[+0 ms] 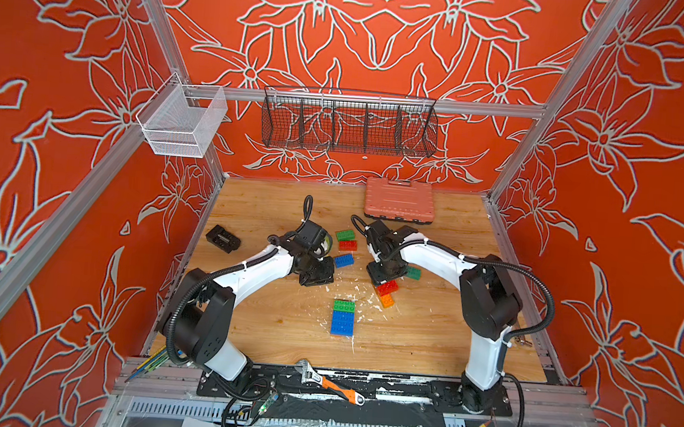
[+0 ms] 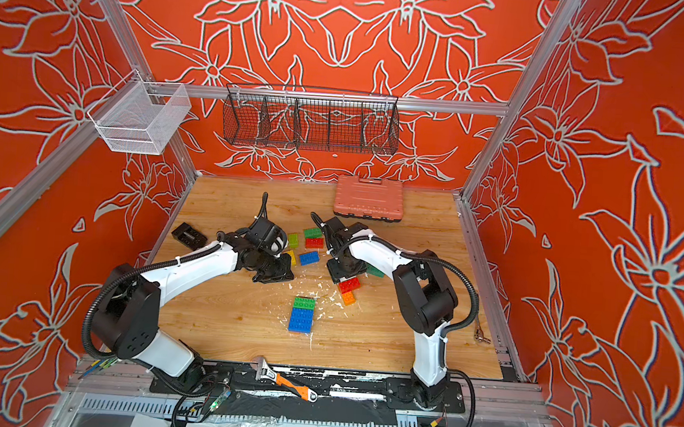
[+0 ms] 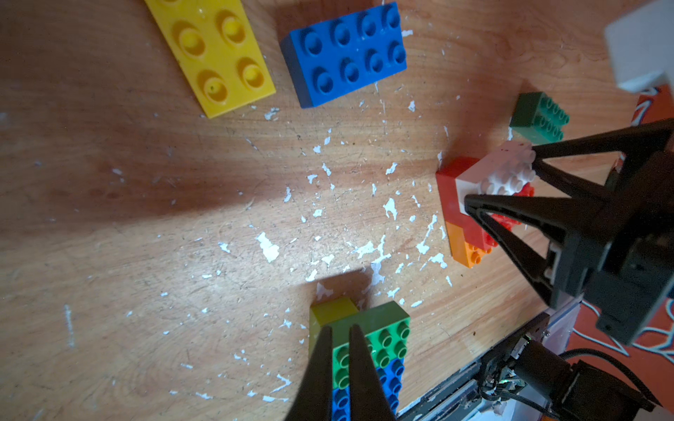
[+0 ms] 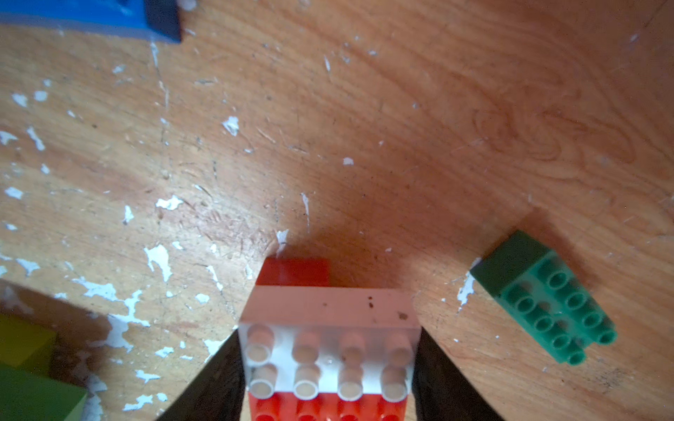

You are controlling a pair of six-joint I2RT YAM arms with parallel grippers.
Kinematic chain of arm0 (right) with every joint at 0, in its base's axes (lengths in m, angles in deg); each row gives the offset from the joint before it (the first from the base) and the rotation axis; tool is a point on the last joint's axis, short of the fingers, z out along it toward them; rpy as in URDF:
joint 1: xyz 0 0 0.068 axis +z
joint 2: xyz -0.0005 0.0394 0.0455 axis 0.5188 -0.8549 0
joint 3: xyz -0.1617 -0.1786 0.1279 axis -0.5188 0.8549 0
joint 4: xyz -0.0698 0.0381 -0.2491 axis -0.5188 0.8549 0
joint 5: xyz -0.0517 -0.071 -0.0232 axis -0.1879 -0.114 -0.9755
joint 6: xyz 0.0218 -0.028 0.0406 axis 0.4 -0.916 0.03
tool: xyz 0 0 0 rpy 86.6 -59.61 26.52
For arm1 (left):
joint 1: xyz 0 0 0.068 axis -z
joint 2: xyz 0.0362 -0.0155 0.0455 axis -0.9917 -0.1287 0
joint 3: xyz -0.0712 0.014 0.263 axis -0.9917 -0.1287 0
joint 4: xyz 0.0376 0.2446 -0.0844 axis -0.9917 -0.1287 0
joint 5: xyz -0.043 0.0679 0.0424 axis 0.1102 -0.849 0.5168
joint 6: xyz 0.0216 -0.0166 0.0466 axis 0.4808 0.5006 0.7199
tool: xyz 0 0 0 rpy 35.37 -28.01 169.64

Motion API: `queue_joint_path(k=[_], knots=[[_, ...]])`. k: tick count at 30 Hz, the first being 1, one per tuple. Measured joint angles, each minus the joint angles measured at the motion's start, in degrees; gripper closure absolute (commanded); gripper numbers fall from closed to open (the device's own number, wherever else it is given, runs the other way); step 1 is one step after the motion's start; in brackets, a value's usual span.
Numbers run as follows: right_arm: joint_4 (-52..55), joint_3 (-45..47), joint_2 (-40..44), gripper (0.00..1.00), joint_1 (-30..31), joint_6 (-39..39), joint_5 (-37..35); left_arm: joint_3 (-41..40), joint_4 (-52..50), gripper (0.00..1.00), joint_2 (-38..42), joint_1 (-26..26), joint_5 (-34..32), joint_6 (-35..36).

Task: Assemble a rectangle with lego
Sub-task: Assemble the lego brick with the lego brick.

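Adjustable wrench (image 1: 330,382), orange grip, on the black base rail at lower centre in both top views. Mid-frame on the wooden table (image 1: 250,323): green brick (image 1: 344,305) end to end with blue brick (image 1: 342,323); loose bricks above them, lime brick (image 2: 293,240) included; salmon case (image 1: 399,200) upper centre. Left wrist view: left gripper (image 3: 339,328) clenched on nothing; yellow plate (image 3: 215,54) lies well apart. Right wrist view: right gripper (image 4: 328,364) grasps white brick (image 4: 328,320), set on top of red brick (image 4: 295,271); dark green brick (image 4: 547,291) nearby.
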Motion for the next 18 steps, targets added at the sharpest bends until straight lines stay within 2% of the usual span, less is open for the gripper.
queue_joint_path(k=[3, 11, 13, 18], knots=[[0.2, 0.0, -0.1, 0.57, 0.1, 0.0, 0.3, 0.0, 0.0, 0.90, 0.0, 0.0, 0.0, 0.0], [1.8, -1.4, -0.1, 0.30, 0.2, 0.1, 0.6, 0.0, -0.1, 0.89, 0.0, 0.0, -0.2, 0.0], [1.8, -2.1, 0.0, 0.26, 0.2, 0.3, 0.7, 0.0, -0.1, 0.89, 0.0, 0.0, -0.2, 0.0], [1.8, -3.1, 0.3, 0.26, 0.2, 1.2, 2.1, 0.0, -0.2, 0.89, 0.2, 0.0, -0.2, 0.0]])
